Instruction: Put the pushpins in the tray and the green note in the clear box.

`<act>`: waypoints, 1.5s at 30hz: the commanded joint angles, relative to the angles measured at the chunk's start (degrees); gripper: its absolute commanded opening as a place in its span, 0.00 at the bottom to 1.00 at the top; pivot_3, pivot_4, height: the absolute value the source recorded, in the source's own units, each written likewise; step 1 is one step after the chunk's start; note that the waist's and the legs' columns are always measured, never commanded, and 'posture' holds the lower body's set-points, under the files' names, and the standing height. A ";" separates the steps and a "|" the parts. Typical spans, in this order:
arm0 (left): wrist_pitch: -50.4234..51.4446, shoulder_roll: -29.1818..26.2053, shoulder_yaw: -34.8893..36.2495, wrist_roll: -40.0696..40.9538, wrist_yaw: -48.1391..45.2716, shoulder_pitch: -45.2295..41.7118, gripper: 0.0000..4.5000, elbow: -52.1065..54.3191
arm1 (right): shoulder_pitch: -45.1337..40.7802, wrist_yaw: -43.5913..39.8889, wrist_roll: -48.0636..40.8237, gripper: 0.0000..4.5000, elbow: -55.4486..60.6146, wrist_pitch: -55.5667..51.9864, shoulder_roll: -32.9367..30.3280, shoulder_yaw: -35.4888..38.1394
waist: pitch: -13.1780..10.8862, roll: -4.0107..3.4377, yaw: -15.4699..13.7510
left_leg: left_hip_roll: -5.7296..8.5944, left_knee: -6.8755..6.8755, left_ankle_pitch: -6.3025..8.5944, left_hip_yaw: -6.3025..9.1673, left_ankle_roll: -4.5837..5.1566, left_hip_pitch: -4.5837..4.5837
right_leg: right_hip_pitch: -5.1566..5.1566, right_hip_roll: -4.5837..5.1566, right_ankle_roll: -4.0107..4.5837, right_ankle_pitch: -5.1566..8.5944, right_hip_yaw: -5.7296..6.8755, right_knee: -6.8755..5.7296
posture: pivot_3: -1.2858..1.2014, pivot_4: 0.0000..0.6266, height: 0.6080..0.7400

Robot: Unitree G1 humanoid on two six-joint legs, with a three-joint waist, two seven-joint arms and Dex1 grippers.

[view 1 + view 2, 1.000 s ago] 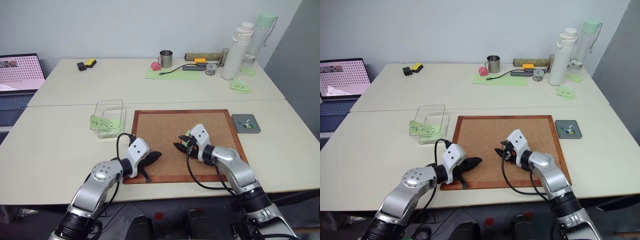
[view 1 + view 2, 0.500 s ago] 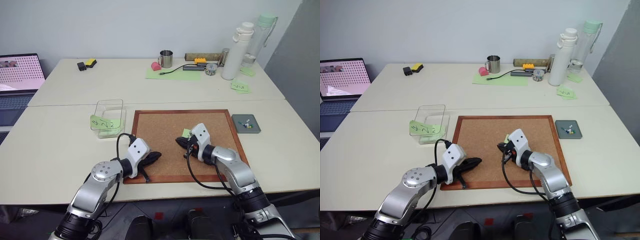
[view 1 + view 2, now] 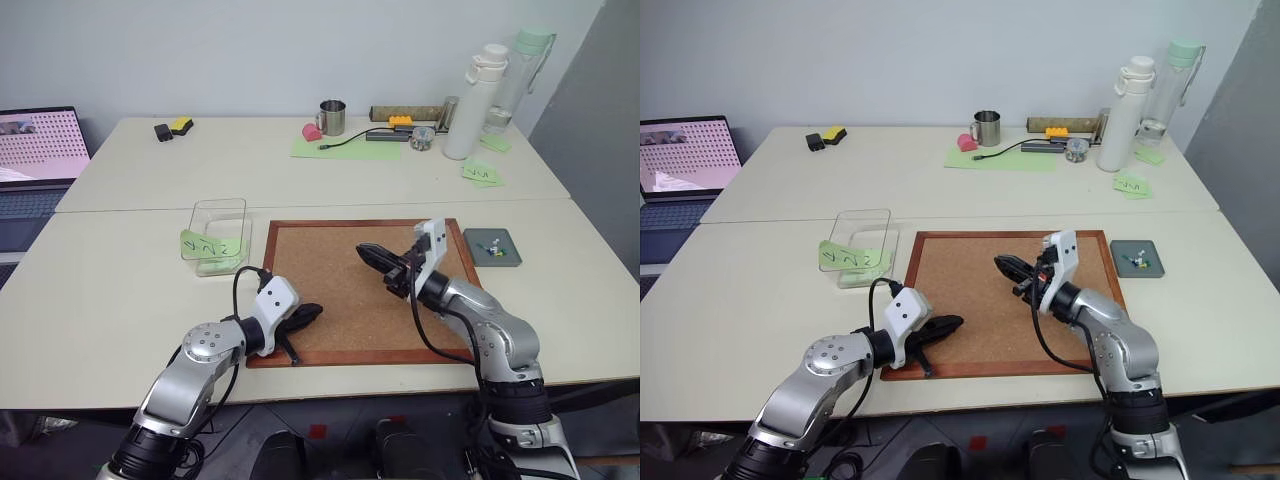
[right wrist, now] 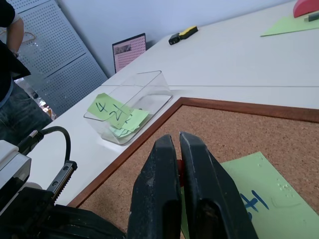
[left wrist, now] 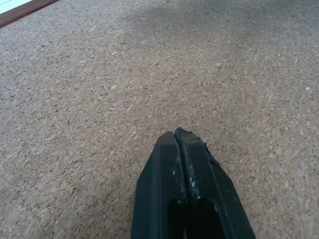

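Cork-faced board [image 3: 350, 290] spans the counter [image 3: 110, 290], the clear box [image 3: 218, 234] just beside its left edge, and the right pincer [image 4: 178, 149], clamped on the green note [image 4: 249, 194] (left pincer [image 5: 175, 135] shut, idle), should carry it low and level to the box.

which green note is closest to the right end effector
The green note pinched in the right end effector over the corkboard; others are on the clear box and far table.
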State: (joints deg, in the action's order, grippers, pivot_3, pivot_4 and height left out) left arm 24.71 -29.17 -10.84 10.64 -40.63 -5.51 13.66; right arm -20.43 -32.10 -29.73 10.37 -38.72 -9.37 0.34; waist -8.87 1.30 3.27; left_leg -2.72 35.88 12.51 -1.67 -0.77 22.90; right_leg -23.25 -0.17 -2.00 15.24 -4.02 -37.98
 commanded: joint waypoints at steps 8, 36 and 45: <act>18.34 5.45 9.71 16.64 1.49 -5.85 0.28 2.76 | 0.71 -0.39 -3.74 0.00 9.04 -2.65 -4.20 0.89 | -0.20 0.20 -0.09 | 0.02 0.04 0.00 0.02 0.00 0.07 | -0.01 0.07 -0.04 -0.01 0.08 0.00 | 0.52 0.24 1.00; 58.83 20.44 36.22 72.31 33.00 -18.36 0.99 -9.65 | 2.45 -24.33 5.40 0.00 18.66 18.45 -27.64 -8.55 | -0.96 1.14 -0.51 | 0.13 0.13 -0.01 0.18 -0.04 0.15 | -0.01 0.04 -0.10 -0.04 0.20 0.01 | 0.52 0.24 1.00; 56.16 18.27 27.71 86.72 41.05 -18.01 0.99 -12.79 | 2.30 -28.64 8.97 0.00 17.28 26.28 -28.48 -10.73 | -0.96 1.14 -1.44 | 0.18 0.16 -0.01 0.16 -0.06 0.14 | 0.01 0.10 -0.10 -0.05 0.18 0.01 | 0.52 0.24 1.00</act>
State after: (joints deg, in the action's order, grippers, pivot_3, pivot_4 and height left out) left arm 81.75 -10.16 19.94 92.97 -0.81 -23.95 1.38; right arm -17.27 -59.74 -21.33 26.74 -14.96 -37.76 -10.29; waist -9.83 2.44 1.83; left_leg -2.53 36.04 12.50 -1.51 -0.84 23.03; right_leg -23.24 -0.07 -2.10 15.18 -3.85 -37.97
